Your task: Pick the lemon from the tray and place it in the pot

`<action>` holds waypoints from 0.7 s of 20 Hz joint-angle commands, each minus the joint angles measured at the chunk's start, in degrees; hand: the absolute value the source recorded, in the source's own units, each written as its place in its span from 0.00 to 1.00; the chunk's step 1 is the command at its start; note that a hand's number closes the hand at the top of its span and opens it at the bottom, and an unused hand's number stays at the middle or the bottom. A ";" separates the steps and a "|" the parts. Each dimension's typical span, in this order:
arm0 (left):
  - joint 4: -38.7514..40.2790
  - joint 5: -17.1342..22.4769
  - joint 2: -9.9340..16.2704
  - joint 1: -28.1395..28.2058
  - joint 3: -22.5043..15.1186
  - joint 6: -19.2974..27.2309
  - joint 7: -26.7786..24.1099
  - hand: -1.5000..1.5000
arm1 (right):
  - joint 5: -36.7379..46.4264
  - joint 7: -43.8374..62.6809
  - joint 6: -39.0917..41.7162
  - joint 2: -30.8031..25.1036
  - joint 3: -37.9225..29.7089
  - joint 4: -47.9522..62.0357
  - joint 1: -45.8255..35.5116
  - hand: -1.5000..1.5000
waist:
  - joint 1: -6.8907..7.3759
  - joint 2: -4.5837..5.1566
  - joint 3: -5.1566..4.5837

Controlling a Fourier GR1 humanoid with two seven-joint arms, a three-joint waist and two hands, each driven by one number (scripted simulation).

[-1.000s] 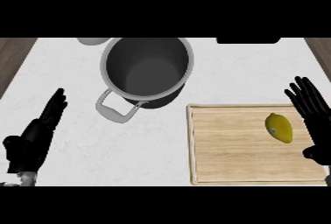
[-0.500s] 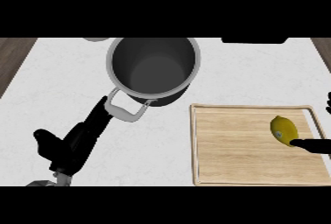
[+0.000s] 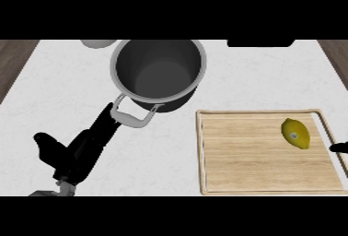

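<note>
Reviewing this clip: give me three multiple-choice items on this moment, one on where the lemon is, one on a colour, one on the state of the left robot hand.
1. Where does the lemon lie?
A. in the pot
B. on the wooden tray, near its right edge
C. on the bare counter

2. What colour is the pot?
A. grey
B. red
C. yellow

3. What is the left robot hand doing?
A. curled round the lemon
B. lying flat on the tray
C. stretched out with straight fingers towards the pot's handle

Key:
1 B, the lemon sits inside the rim of the tray, at its upper right.
2 A, the pot's wall and inside are grey.
3 C, its fingers are straight and end by the handle, and it holds nothing.
</note>
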 commanded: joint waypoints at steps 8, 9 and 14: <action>0.24 -0.12 -0.85 -0.23 1.87 -2.19 2.50 0.50 | -12.70 29.37 14.26 -9.05 -6.19 -17.06 0.68 0.00 | -0.25 0.00 -0.07; 2.04 0.95 0.09 0.17 4.41 -3.83 0.80 0.50 | -14.40 31.97 13.42 -8.88 -7.51 -21.64 2.66 0.00 | -0.54 -0.06 -0.09; 7.93 -1.85 -3.94 -4.61 3.61 -4.43 0.27 0.50 | -15.37 41.04 13.64 -3.80 -5.65 -20.41 -5.36 0.00 | 0.10 0.22 -0.07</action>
